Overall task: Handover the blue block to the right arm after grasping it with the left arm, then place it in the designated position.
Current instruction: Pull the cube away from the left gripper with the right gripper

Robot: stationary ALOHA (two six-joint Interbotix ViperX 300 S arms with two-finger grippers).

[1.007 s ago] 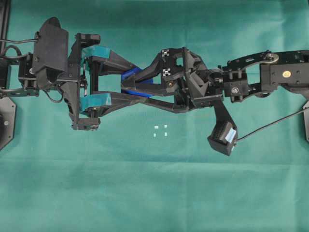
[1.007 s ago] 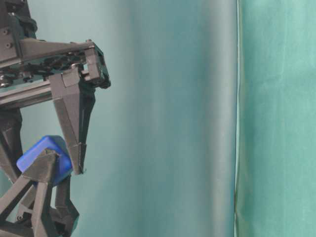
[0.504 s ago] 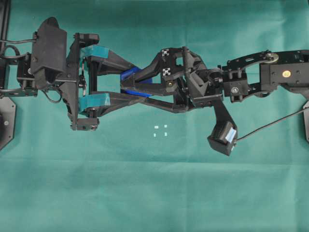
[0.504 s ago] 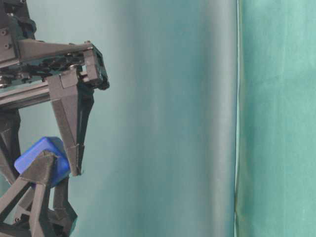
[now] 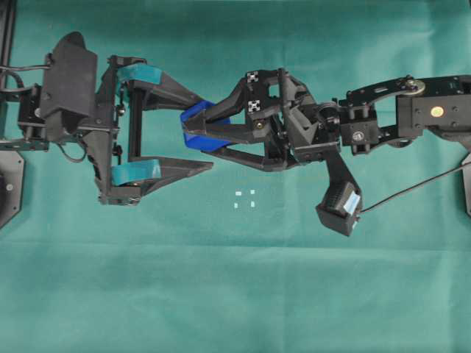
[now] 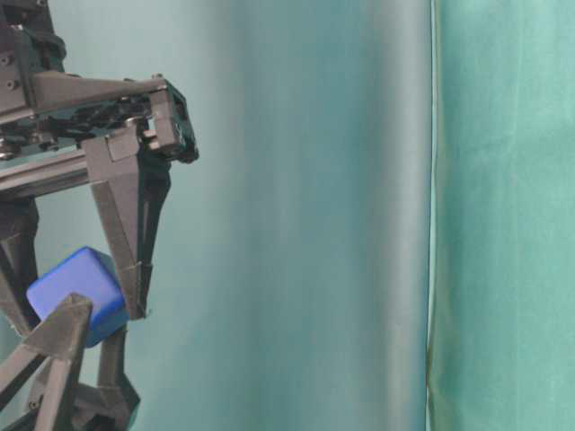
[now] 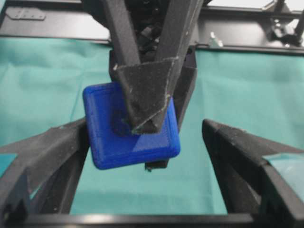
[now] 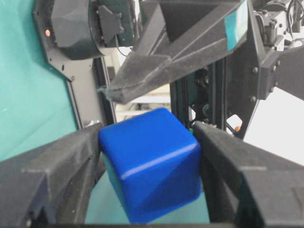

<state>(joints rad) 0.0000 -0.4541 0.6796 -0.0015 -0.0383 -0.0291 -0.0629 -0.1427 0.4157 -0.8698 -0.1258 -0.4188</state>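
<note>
a green cloth (image 5: 235, 294), matte and faintly creased, covers the whole table and hangs as a backdrop in the table-level view. the left arm (image 5: 70, 88), a blocky black frame of angular plates, reaches level from the left; its gripper (image 5: 204, 134) has long pointed fingers with teal tape at the bases, and they stand spread wide, clear of the load. the right arm (image 5: 412, 110), black with small white stickers, reaches in level from the right and its plain black gripper (image 5: 193, 131) is clamped on the blue block (image 5: 197, 126), a glossy cube with rounded edges held above the cloth between the left fingers. one left fingertip seems close to the cube, though contact is hard to judge. the designated position (image 5: 245, 198), four tiny white marks in a square, lies on the cloth nearby, beside the grippers in the overhead view.
</note>
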